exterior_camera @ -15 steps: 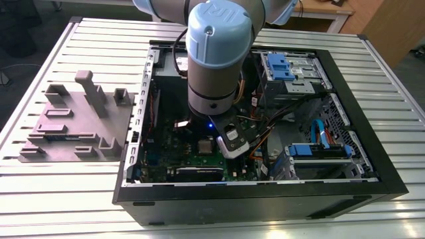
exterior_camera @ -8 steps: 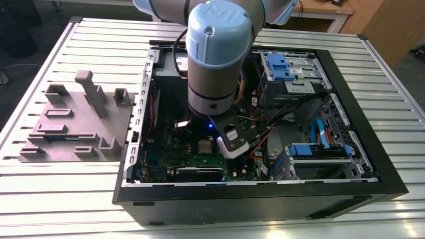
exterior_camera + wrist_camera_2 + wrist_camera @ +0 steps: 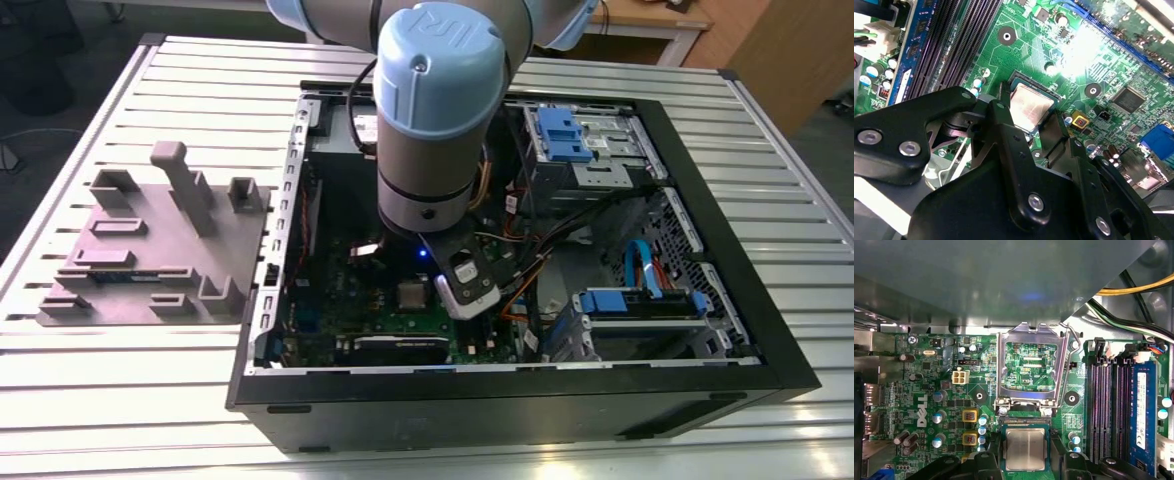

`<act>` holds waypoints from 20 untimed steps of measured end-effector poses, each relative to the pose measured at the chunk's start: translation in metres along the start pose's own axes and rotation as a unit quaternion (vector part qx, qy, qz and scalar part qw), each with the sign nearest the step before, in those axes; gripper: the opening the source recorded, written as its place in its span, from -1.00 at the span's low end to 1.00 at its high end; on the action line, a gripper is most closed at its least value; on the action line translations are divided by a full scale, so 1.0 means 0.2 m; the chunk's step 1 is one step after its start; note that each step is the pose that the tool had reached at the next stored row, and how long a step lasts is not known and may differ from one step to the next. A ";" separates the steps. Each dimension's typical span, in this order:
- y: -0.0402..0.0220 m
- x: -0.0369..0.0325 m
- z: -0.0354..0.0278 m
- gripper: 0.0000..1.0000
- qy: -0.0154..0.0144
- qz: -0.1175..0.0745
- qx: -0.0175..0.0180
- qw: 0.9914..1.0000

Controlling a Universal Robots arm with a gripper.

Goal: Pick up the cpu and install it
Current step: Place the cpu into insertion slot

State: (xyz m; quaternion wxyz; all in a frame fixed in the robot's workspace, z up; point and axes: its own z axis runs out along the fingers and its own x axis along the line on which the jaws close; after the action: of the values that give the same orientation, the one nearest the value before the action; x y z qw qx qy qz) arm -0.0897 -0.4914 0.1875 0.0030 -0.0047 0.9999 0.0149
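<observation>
The arm (image 3: pixel 427 120) is reaching down into the open computer case (image 3: pixel 534 410), which is lying on the slatted worktop (image 3: pixel 134 400). The gripper (image 3: pixel 1030 112) is holding the cpu (image 3: pixel 1025 448). Its black fingers (image 3: pixel 1004 107) are pressing on two opposite edges of the little silver square and are open no wider than that. The cpu is sitting right at its socket on the green motherboard (image 3: pixel 944 405), and I cannot tell if it is all the way down. The metal socket lid (image 3: pixel 1029 330) is standing flipped open just beside one free edge of the cpu, so nothing is covering the chip. The long black memory slots (image 3: pixel 1104 410) are running near one finger, with a thin strip of board between. Cables (image 3: pixel 587 215) are hanging close to the arm inside the case. A grey tray (image 3: pixel 147 250) is resting on the worktop at the exterior view's left, apart from the case.
</observation>
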 end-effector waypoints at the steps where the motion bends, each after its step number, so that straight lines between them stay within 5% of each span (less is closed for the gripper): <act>1: 0.000 0.000 0.000 -0.06 0.000 0.000 0.000 1.000; 4: 0.000 -0.001 0.001 0.08 0.000 0.000 0.000 1.000; 20: 0.001 0.000 -0.019 -0.05 0.001 0.000 0.000 1.000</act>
State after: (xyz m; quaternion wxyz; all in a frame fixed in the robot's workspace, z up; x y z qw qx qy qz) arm -0.0897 -0.4913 0.1913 0.0023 -0.0045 0.9999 0.0150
